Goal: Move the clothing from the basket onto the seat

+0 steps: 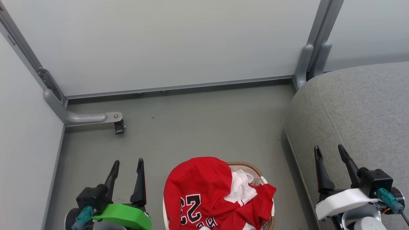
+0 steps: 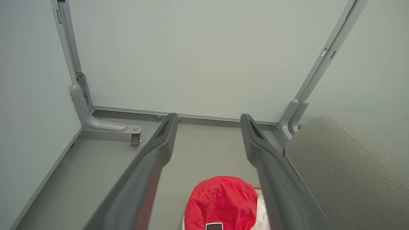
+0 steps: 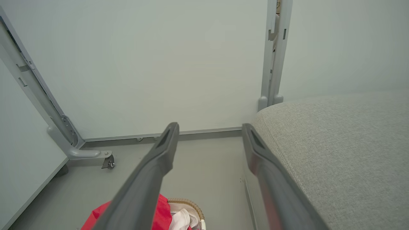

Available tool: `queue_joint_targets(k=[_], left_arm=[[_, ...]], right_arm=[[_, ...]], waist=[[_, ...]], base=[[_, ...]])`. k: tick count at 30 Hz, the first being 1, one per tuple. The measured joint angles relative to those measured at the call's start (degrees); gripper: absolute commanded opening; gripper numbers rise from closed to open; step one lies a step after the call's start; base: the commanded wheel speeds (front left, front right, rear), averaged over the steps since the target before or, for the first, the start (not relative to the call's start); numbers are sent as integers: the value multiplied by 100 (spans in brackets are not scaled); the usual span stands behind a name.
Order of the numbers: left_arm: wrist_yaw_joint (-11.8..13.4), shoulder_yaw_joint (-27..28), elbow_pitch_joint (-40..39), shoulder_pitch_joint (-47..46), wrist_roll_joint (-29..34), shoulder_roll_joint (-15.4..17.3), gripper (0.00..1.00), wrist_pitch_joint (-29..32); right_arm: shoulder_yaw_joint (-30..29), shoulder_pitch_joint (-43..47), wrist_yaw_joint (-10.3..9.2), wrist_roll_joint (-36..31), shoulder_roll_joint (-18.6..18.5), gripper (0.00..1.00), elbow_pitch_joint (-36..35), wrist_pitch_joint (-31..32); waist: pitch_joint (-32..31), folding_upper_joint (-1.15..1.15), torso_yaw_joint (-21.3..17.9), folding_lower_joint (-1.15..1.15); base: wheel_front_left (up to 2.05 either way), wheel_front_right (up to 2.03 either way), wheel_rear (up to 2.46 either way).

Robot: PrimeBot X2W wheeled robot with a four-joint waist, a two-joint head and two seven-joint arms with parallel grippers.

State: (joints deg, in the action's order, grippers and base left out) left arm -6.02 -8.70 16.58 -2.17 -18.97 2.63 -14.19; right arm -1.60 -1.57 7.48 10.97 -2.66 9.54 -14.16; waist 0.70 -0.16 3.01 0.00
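The red clothing (image 1: 204,191), with a black-and-white "23" and white trim, is heaped in the basket (image 1: 247,166), whose brown woven rim peeks out at the bottom centre. To the right lies the grey seat (image 1: 361,111). My left gripper (image 1: 127,164) is open over the floor left of the basket, nothing between its fingers. Open too, my right gripper (image 1: 329,151) hovers over the seat's front edge. In the left wrist view the clothing (image 2: 222,201) shows low down. The right gripper (image 3: 209,127) shows the clothing (image 3: 161,214) and basket (image 3: 190,204) low down, and the seat (image 3: 345,143).
White partition panels (image 1: 166,41) close off the back and left. A grey metal foot with a caster (image 1: 119,126) juts onto the floor at the left. A grey post (image 1: 311,57) stands at the corner by the seat. Bare grey floor (image 1: 204,124) lies beyond the basket.
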Motion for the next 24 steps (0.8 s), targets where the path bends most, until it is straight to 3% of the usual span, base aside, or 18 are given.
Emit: queue_joint_targets(k=[24], left_arm=[[8, -82, 77, 56, 261, 4, 100, -93]], right_arm=[[52, 93, 1, -324, -4, 100, -58, -83]], waist=[[-38, 0, 24, 0]], base=[[0, 0, 0]])
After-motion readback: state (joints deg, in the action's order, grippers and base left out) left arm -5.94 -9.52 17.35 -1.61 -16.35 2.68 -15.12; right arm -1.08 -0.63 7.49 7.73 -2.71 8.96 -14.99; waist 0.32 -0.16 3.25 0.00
